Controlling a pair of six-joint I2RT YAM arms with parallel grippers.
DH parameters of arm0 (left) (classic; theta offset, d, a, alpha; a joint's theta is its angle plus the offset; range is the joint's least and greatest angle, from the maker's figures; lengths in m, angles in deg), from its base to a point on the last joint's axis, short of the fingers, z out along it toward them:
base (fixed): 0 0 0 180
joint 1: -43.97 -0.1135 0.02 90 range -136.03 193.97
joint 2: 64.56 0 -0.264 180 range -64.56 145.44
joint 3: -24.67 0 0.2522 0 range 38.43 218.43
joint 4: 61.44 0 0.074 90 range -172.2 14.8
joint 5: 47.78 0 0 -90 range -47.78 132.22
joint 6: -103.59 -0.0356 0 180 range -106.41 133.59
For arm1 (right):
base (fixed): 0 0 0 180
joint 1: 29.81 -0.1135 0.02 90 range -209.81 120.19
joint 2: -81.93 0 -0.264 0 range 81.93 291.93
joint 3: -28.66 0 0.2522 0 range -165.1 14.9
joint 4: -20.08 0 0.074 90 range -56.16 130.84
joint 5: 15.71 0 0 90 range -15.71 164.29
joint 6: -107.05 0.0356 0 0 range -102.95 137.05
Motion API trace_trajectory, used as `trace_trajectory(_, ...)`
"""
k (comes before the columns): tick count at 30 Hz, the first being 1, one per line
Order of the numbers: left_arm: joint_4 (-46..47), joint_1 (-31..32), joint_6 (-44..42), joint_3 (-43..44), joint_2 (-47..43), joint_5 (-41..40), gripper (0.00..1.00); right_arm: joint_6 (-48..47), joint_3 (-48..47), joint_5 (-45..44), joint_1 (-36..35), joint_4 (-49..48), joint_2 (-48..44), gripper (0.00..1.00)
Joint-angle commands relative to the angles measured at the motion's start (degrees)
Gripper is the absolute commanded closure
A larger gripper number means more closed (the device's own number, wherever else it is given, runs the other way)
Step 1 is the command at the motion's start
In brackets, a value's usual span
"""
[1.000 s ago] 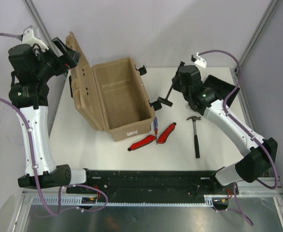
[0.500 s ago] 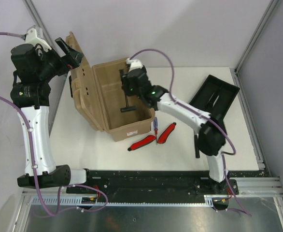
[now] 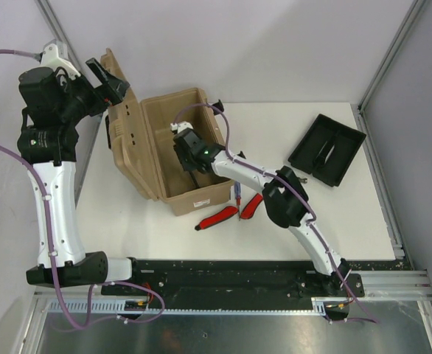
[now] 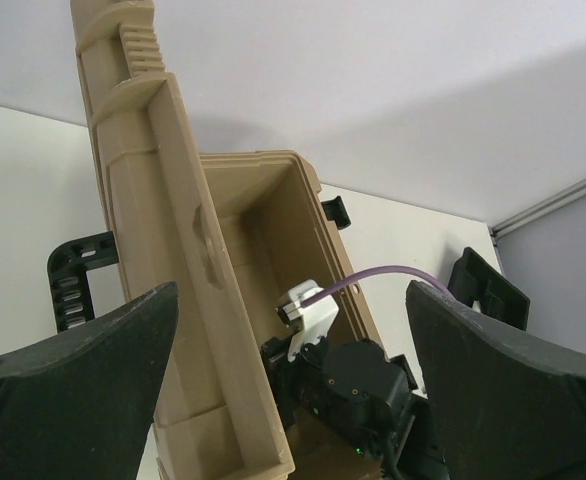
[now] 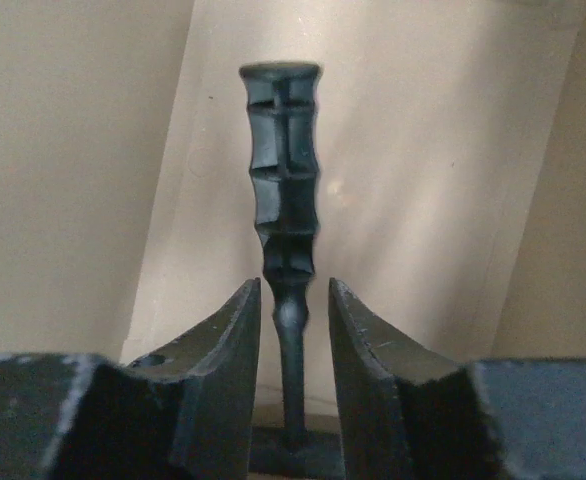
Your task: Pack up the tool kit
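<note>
Tan toolbox [image 3: 201, 199] open on table [image 3: 275, 125]. Left gripper [image 3: 107, 81] jaws spread wide at upright lid [image 4: 143, 200], not touching it. Right gripper [image 5: 293, 290] inside box, jaws slightly parted, flanking black ribbed-handled tool [image 5: 285, 170], apparently letting go. Red-handled tools [image 3: 220, 215] outside, unpacked.

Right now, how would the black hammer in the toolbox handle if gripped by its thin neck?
The hammer looks rigid, unlikely to flex. Its head sits at one end, so it is probably head-heavy and may pivot in the right end effector. The ribbed grip likely slips less than the smooth neck.
</note>
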Motion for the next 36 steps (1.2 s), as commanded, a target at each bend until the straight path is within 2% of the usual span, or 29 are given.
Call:
trace_trajectory(1, 1.4, 0.5, -0.4, 0.1, -0.6, 0.5, 0.01, -1.4, -6.9, -1.3, 0.1, 2.8, 1.5, 0.56)
trace_trajectory(3, 1.4, 0.5, -0.4, 0.0, -0.6, 0.4, 0.00, -0.7, -7.6, -1.7, 0.4, 2.9, 0.7, 0.45)
trace_trajectory(5, 1.4, 0.5, -0.4, 0.3, -0.6, 0.4, 0.00, 0.0, -7.6, -1.7, 0.8, 2.5, -1.0, 0.40)
trace_trajectory(10, 1.3, 0.6, -0.7, 3.5, -0.4, 1.4, 0.00, 0.3, -7.4, -2.8, 1.4, 2.0, -8.2, 0.37)
trace_trajectory(13, 1.3, 0.7, -0.9, 3.9, -0.4, 1.9, 0.01, 0.9, -4.5, -3.9, 2.1, 0.5, -15.5, 0.37)
trace_trajectory(16, 1.3, 0.6, -0.9, 3.5, -0.6, 2.4, 0.01, 1.7, 3.5, -6.1, 3.4, -3.5, -25.4, 0.35)
trace_trajectory(19, 1.3, 0.6, -0.9, 3.2, -0.6, 2.6, 0.01, 4.1, 16.0, -9.3, 6.1, -6.6, -35.4, 0.33)
trace_trajectory(24, 1.3, 0.6, -0.7, 3.0, -0.6, 2.9, 0.00, 13.4, 32.4, -13.8, 15.0, -2.1, -47.3, 0.32)
trace_trajectory(30, 1.3, 0.6, -0.5, 2.7, -0.4, 3.1, 0.01, 25.0, 43.6, -17.1, 23.4, 10.5, -50.5, 0.32)
trace_trajectory(36, 1.4, 0.7, -0.6, 1.7, -0.8, 3.1, 0.01, 30.0, 56.7, -14.4, 29.0, 12.3, -52.3, 0.29)
